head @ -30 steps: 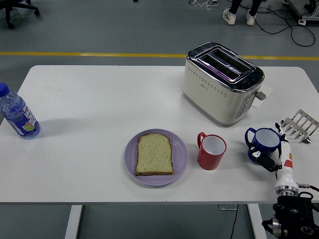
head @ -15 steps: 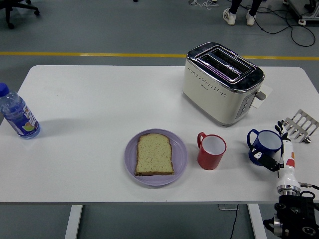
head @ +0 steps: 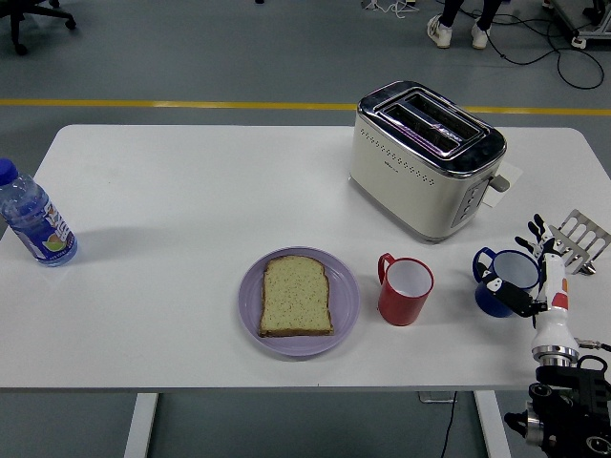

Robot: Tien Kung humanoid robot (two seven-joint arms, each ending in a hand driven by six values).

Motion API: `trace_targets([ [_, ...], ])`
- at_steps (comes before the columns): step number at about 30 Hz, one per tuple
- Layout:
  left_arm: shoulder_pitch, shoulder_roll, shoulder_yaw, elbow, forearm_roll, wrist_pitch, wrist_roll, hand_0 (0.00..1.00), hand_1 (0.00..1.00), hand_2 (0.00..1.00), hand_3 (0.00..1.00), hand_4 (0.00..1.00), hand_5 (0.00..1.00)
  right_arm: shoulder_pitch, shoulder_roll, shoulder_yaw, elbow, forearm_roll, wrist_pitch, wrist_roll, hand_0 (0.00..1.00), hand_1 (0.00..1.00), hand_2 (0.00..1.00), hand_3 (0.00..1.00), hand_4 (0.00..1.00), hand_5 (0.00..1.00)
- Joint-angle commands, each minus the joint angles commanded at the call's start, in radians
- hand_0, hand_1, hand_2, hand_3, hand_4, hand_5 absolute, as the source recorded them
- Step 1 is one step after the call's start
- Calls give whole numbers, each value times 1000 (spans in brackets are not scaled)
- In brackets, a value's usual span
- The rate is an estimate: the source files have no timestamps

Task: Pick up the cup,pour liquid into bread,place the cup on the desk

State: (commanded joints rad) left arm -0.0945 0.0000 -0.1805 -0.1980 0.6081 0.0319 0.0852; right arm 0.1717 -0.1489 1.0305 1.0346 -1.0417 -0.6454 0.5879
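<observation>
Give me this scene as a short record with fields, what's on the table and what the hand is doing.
table: white
plate: purple, holds one bread slice
red cup: right of plate, upright
blue cup: near right edge
right hand: at blue cup, fingers spread around it, grasp not closed
toaster: behind cups
bottle: far left
rack: right edge

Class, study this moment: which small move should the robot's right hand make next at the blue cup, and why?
Probably draw back from the blue cup. The right hand sits at its right side with fingers spread around it, already letting go, and the cup stands on the table. The bread waits on its plate.
</observation>
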Motion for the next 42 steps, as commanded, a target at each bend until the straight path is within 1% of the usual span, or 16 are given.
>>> trace_targets([
  [7, 2, 0, 4, 0, 1, 0, 0, 634, 646, 655, 547, 320, 846, -24, -20, 31, 171, -57, 0, -19, 944, 765, 931, 998, 916, 20],
  [11, 4, 0, 6, 1, 2, 0, 0, 634, 646, 655, 547, 320, 846, -29, -26, 43, 226, -65, 0, -25, 944, 765, 931, 998, 916, 20],
  [12, 5, 0, 6, 1, 1, 0, 0, 634, 646, 656, 547, 320, 845, -33, -29, 54, 249, -64, 0, -30, 921, 751, 890, 947, 885, 48],
  [17, 11, 0, 11, 1, -1, 0, 0, 634, 646, 656, 547, 320, 845, -44, -36, 115, 356, 58, 0, -12, 921, 751, 890, 947, 885, 48],
  [18, 12, 0, 12, 1, -1, 0, 0, 634, 646, 656, 547, 320, 844, -46, -38, 128, 371, 94, 0, -4, 750, 624, 687, 646, 680, 98],
  [23, 16, 0, 17, 2, -3, -1, 0, 634, 646, 656, 547, 320, 844, -60, -47, 209, 444, 298, 0, 8, 750, 624, 687, 646, 680, 98],
  [24, 17, 0, 18, 2, -3, -1, 0, 634, 646, 656, 546, 320, 844, -64, -48, 226, 457, 330, 0, -5, 703, 587, 632, 596, 626, 104],
  [26, 18, 0, 22, 2, -5, -1, 1, 634, 646, 656, 546, 320, 844, -71, -49, 264, 487, 406, 73, -53, 703, 587, 632, 596, 626, 104],
  [28, 19, 0, 24, 2, -4, -1, 1, 634, 646, 656, 546, 320, 844, -72, -49, 309, 492, 483, 152, -119, 703, 587, 632, 596, 626, 104],
  [34, 19, 0, 28, 2, -5, -1, 1, 636, 645, 656, 546, 320, 843, -72, -42, 435, 421, 727, 398, -346, 693, 586, 628, 601, 621, 126],
  [35, 19, 0, 28, 2, -5, -1, 1, 636, 645, 656, 546, 320, 843, -72, -41, 442, 417, 764, 437, -372, 693, 586, 628, 601, 621, 126],
  [36, 19, 0, 24, 2, -7, -1, 1, 636, 646, 656, 546, 320, 844, -73, -39, 464, 407, 810, 483, -411, 692, 586, 634, 603, 622, 161],
  [38, 19, 0, 20, 1, -6, -1, 1, 636, 646, 656, 546, 320, 844, -72, -37, 491, 393, 863, 561, -461, 692, 586, 634, 603, 622, 161],
  [39, 19, 0, 20, 1, -6, -1, 1, 636, 646, 656, 546, 320, 844, -72, -37, 494, 392, 870, 582, -468, 692, 586, 634, 603, 622, 161],
  [41, 16, 0, 17, 1, -2, -1, 0, 636, 646, 656, 546, 320, 844, -66, -35, 511, 376, 874, 579, -488, 692, 586, 634, 603, 622, 161],
  [42, 14, 0, 16, 1, -2, -1, 0, 635, 646, 656, 546, 319, 842, -64, -33, 516, 369, 889, 592, -491, 698, 604, 650, 614, 624, 172],
])
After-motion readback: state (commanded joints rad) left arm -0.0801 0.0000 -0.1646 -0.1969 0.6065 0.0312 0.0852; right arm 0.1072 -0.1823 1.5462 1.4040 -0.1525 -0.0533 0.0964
